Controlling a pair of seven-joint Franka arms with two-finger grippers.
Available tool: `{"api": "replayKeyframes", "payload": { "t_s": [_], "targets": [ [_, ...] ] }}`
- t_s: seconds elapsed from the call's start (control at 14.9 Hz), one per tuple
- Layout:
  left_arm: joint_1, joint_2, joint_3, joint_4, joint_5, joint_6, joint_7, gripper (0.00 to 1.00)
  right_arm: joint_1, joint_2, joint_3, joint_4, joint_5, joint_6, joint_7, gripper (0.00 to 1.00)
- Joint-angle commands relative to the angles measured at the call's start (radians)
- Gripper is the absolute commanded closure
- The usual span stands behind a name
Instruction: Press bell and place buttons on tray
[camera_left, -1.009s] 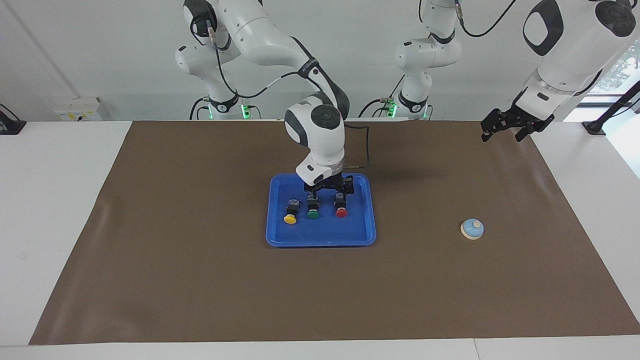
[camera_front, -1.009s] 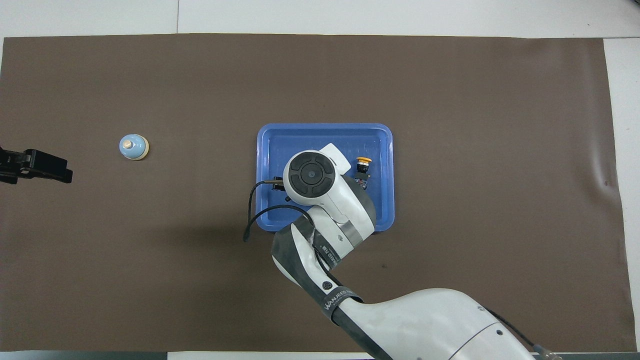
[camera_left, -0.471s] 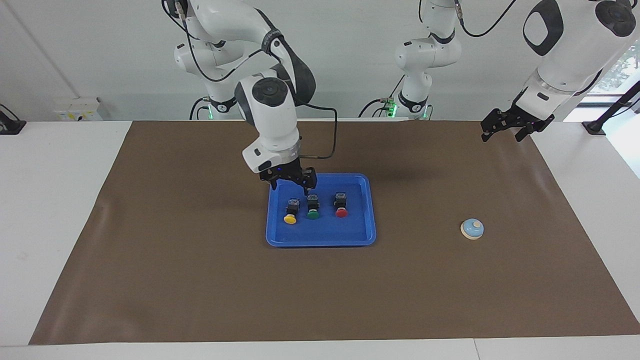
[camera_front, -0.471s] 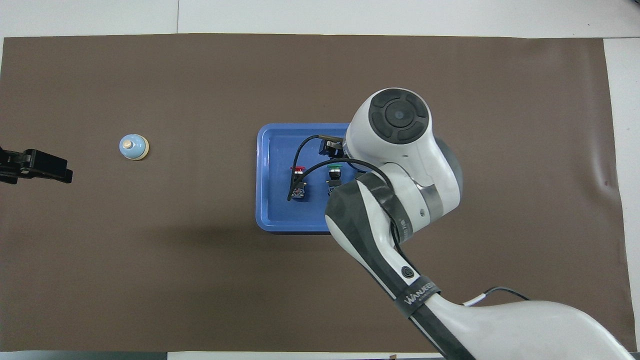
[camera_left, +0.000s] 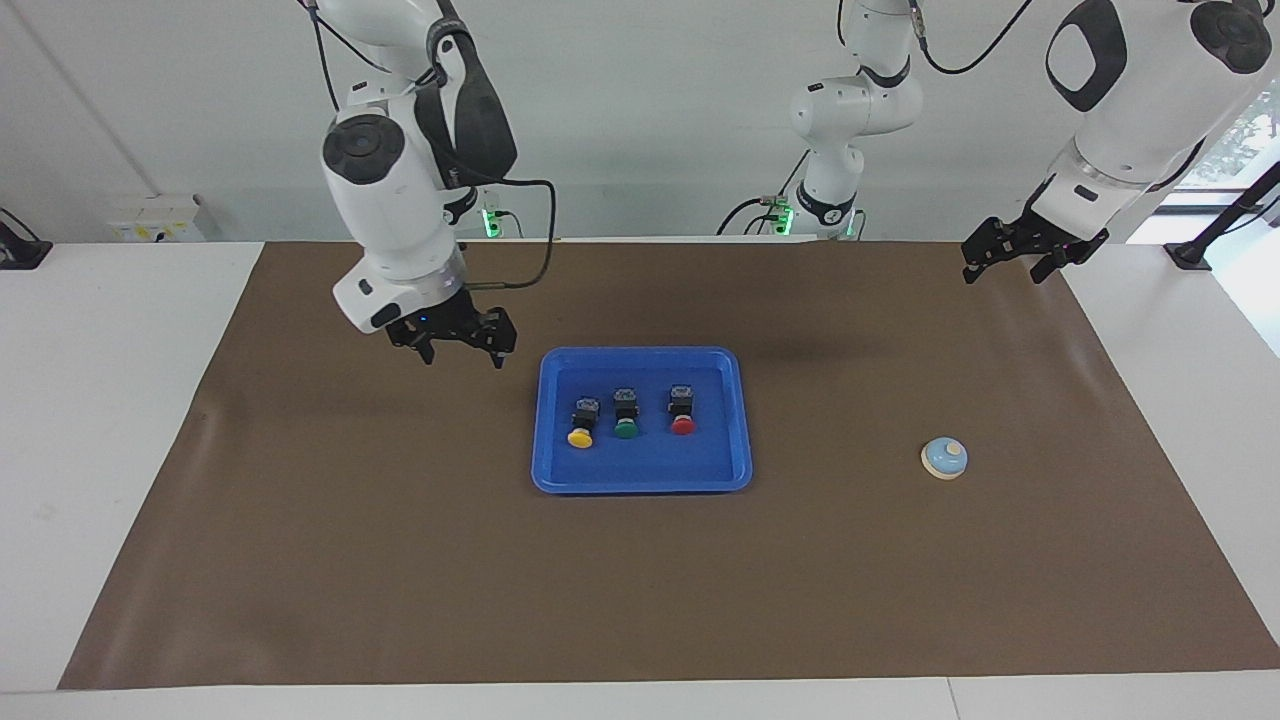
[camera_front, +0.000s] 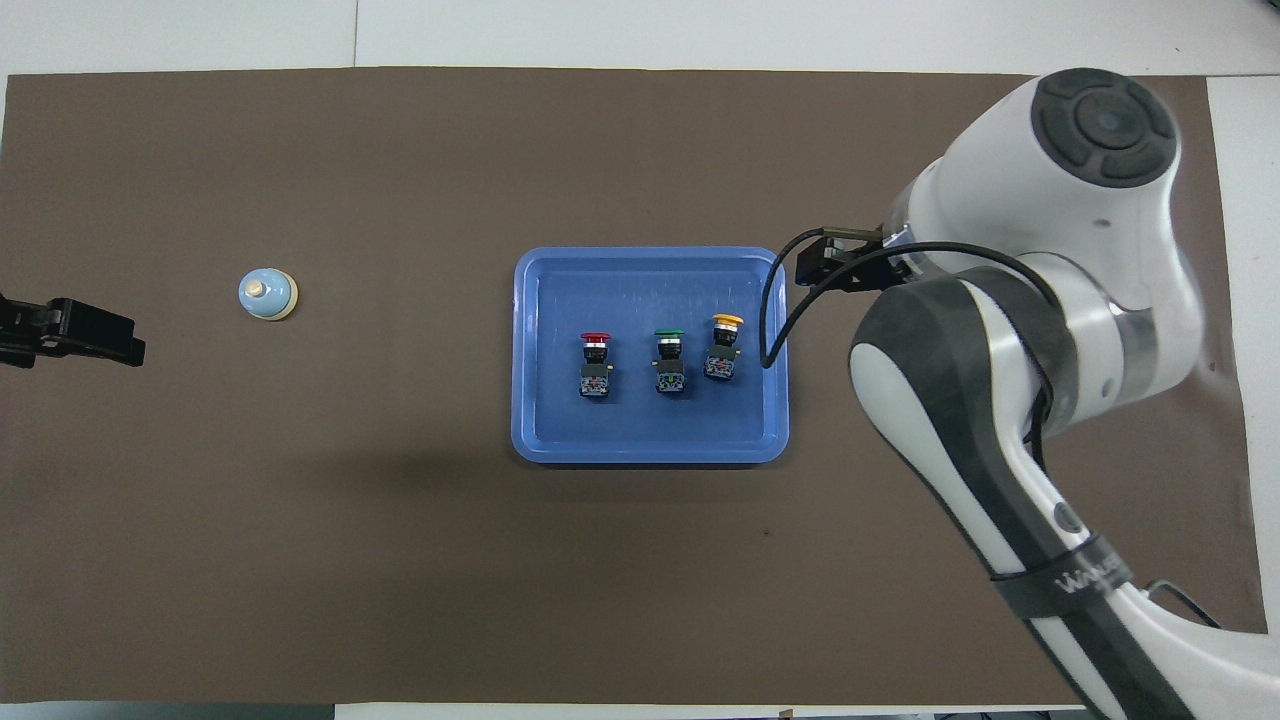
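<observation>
A brown mat (camera_left: 400, 560) is lying flat over most of the white worktop (camera_left: 100, 420), leaving bare white strips showing at both ends. A white box with yellow marks (camera_left: 155, 218) is sitting against the wall at the worktop's edge.

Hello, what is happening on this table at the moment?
Nothing is held now. All three buttons, yellow, green and red, lie in the blue tray. The right gripper, open and empty, hangs over the brown mat beside the tray. The left gripper waits, open, over the mat's edge, and the bell sits untouched.
</observation>
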Motion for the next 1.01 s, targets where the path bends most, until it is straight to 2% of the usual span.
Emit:
{"api": "replayKeyframes", "payload": {
  "t_s": [0.0, 0.4, 0.81, 0.94],
  "targets": [
    [0.003, -0.019, 0.003, -0.015, -0.013, -0.003, 0.008, 0.0, -0.071, -0.069, 0.007, -0.014, 0.006, -0.077, -0.117, 0.0],
    [0.003, -0.019, 0.003, -0.015, -0.013, -0.003, 0.008, 0.0, -0.2, -0.194, 0.018, -0.013, 0.001, -0.221, -0.223, 0.0],
    [0.003, -0.019, 0.003, -0.015, -0.013, -0.003, 0.008, 0.0, -0.247, -0.188, 0.03, 0.069, -0.068, -0.272, -0.266, 0.0],
    [0.003, -0.019, 0.003, -0.015, -0.013, -0.003, 0.008, 0.0, -0.252, -0.195, 0.035, 0.06, -0.069, -0.272, -0.266, 0.0]
  ]
}}
